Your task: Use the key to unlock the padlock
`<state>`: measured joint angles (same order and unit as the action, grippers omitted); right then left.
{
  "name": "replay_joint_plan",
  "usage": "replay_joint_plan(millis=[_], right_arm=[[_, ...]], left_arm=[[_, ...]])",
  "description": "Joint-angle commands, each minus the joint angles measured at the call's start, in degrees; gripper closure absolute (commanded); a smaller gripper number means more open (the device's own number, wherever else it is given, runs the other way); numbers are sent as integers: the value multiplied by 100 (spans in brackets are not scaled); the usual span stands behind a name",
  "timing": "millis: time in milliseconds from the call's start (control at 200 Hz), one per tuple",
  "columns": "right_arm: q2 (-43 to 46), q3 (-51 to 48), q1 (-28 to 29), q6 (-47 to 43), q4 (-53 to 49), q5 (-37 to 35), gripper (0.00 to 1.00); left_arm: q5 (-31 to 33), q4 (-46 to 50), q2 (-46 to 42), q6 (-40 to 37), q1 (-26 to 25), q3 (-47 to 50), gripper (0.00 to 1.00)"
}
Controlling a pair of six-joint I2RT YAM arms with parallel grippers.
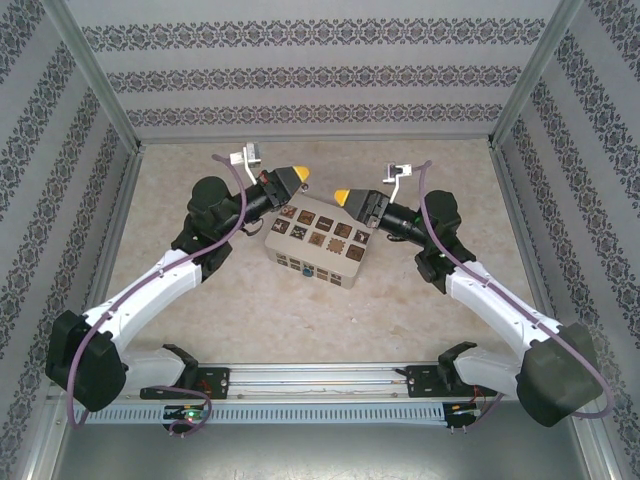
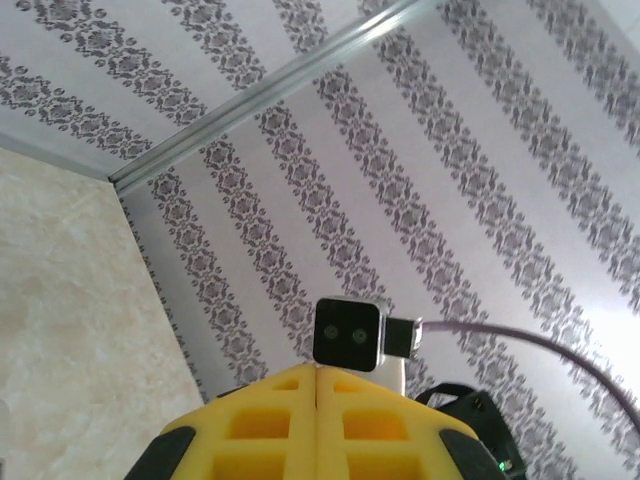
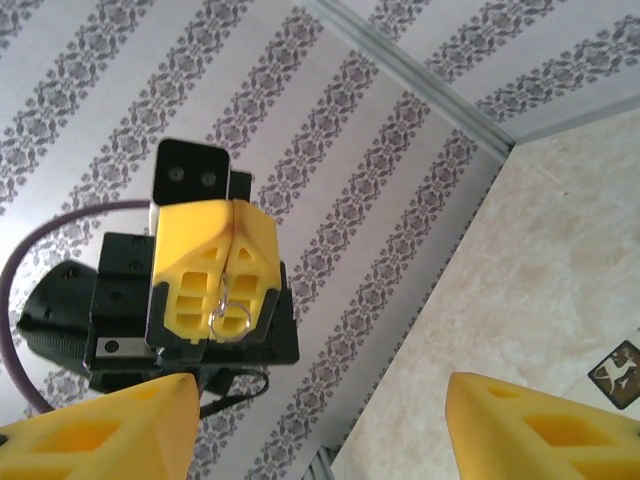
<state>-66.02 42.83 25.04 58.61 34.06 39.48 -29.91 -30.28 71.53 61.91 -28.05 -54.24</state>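
Observation:
My left gripper [image 1: 298, 176] hovers above the far left corner of the cream box [image 1: 320, 240], fingers pressed together. In the right wrist view the left gripper [image 3: 232, 215] is shut on the key [image 3: 223, 291], a thin metal piece with a small silver ring dangling from between the yellow fingers. In its own view the left gripper [image 2: 317, 375] shows no gap. My right gripper [image 1: 343, 196] faces it from the right, above the box's far edge; the right gripper [image 3: 320, 440] is open and empty. A tiny bluish speck on the box's near side may be the padlock [image 1: 306, 270].
The box has dark patterned squares on its top, and one corner of the box [image 3: 620, 370] shows in the right wrist view. Patterned walls [image 1: 320, 75] enclose the beige table [image 1: 400, 310] on three sides. The right wrist camera [image 2: 347, 333] sits close ahead of the left fingers.

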Motion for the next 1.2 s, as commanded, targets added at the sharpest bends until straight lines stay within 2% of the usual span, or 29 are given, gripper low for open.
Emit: replay_joint_plan(millis=[0, 125, 370, 690, 999, 1194], right_arm=[[42, 195, 109, -234, 370, 392, 34], [-129, 361, 261, -216, 487, 459, 35], [-444, 525, 508, -152, 715, 372, 44], [-743, 705, 610, -103, 838, 301, 56], [-946, 805, 660, -50, 834, 283, 72], [-1021, 854, 677, -34, 971, 278, 76]], left_arm=[[-549, 224, 72, -819, 28, -259, 100], [-671, 182, 138, -887, 28, -329, 100], [-705, 24, 226, -792, 28, -308, 100], [-683, 9, 201, -827, 27, -280, 100], [-681, -4, 200, -838, 28, -266, 100], [-718, 66, 196, -915, 28, -303, 100]])
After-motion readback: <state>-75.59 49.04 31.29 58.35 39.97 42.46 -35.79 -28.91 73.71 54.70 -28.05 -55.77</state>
